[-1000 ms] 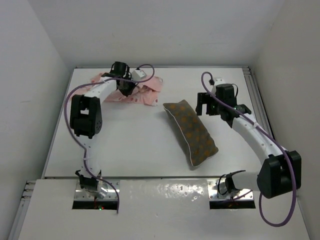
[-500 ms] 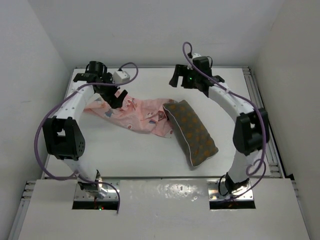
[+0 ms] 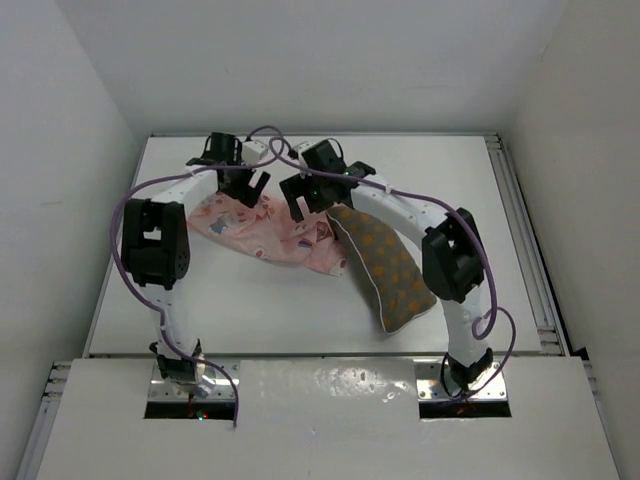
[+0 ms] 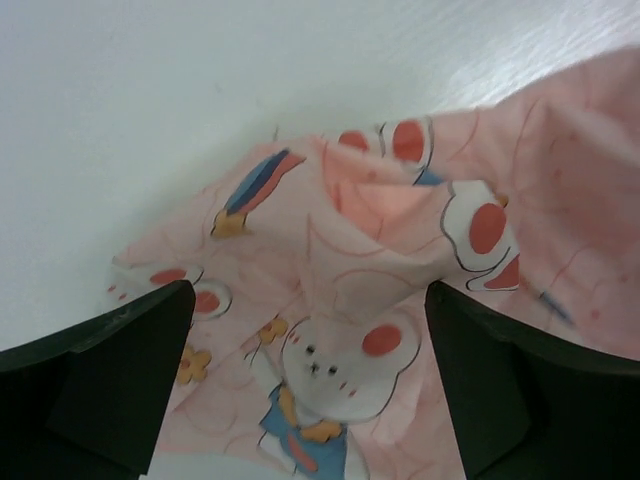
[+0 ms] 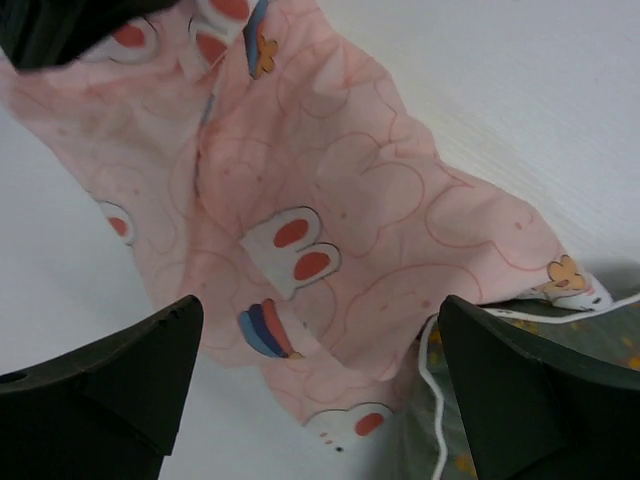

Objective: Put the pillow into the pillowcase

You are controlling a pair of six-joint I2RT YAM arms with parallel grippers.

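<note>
"Both pincers first: what have they got?"

"Nothing gripped, as far as I can see. My left pincer (image 4: 310, 300) is spread wide, with a bunched fold of the pillowcase (image 4: 400, 260) rising between its fingers. I cannot tell whether the pads touch the cloth. My right pincer (image 5: 315, 310) is just as wide apart and hangs over a flatter stretch of the same pink cloth, holding nothing."

"Where are they on the bench?"

"From above, the two sit close together over the far end of the pillowcase, left of the middle. The right arm reaches across from its own side to get there, passing over the far end of the pillow (image 3: 385, 265)."

"And the pillow itself?"

"It is outside the case, lying slantwise on the white bench (image 3: 450, 180) right of the cloth. Its far corner meets the rumpled pink edge. In the right wrist view the cloth's hem lies against the light piping."

"Surroundings?"

"Plain white walls (image 3: 300, 60) close in the bench on three sides. Purple cables (image 3: 125, 215) loop off both arms, one arching over the two wrists. The right arm's elbow hides part of the pillow's right edge from the top camera."
</note>
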